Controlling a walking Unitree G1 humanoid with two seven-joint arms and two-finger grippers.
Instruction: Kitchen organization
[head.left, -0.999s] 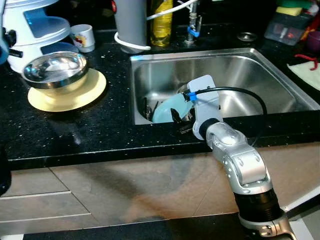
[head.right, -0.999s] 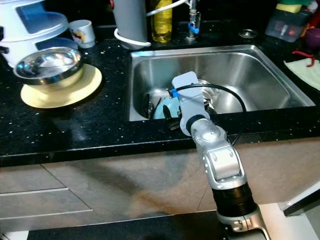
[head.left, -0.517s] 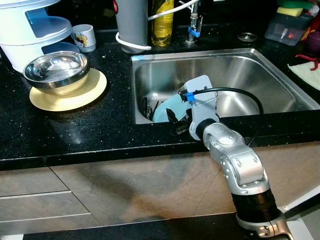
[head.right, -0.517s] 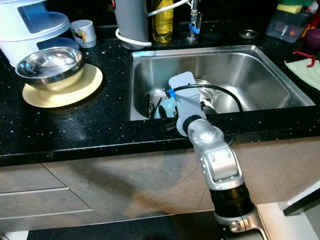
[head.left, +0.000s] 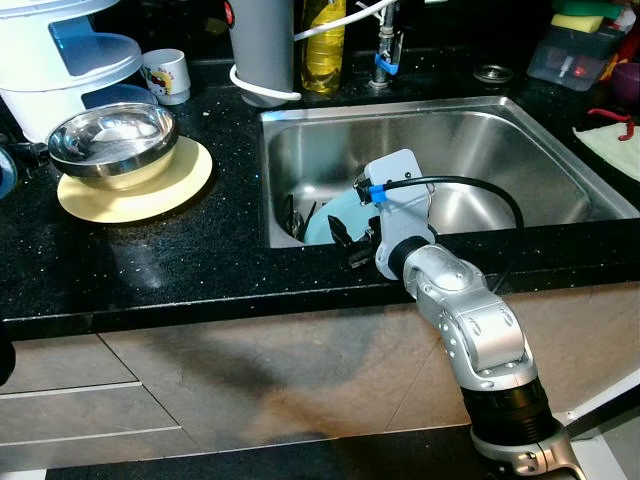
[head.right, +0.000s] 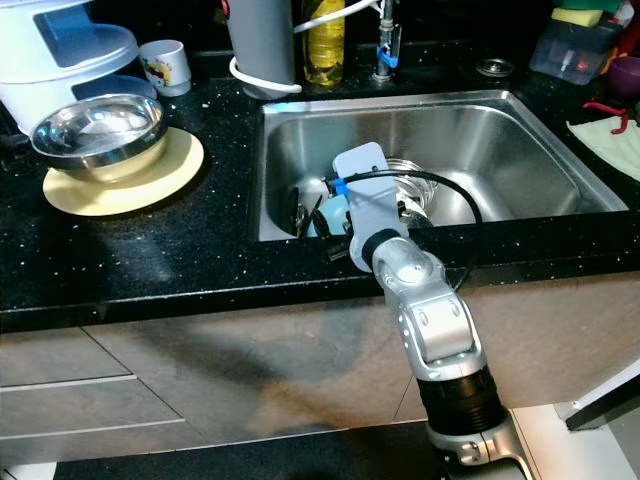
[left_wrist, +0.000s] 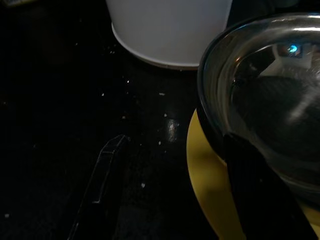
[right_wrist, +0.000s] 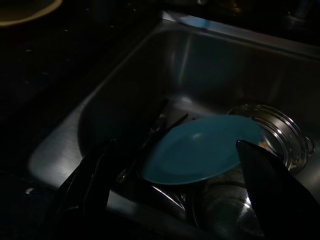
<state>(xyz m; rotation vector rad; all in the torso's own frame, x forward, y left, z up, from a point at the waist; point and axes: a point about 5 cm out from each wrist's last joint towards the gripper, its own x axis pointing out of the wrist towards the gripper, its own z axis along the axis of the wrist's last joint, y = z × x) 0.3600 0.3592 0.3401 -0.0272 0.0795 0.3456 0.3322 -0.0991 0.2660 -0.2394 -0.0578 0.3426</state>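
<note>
Right wrist view showed it best: the right gripper (right_wrist: 170, 200) hung over the near edge of the sink (head.left: 560, 150) with its two black fingers spread wide, holding nothing, and the blue plate (right_wrist: 197, 149) sat right between and beyond them. But I'd say the step in hand was the left gripper reaching for the steel bowl on the counter, with the grab itself not yet made.

The plate lay down in the near left corner of the basin, tilted, propped on the other stuff in there: some dark utensils (right_wrist: 157, 125) on one side and a glass lid (right_wrist: 280, 135) on the other. Its long axis ran roughly left to right across the sink, face turned up and toward the robot.

Next move, I reckon, called for the left gripper to close in on the steel bowl, with the right one staying where it was.

The left gripper (left_wrist: 170, 200) was also open, coming in by the steel bowl (head.left: 112, 138) on the yellow plate (head.left: 150, 195) over on the counter (head.left: 200, 270).
</note>
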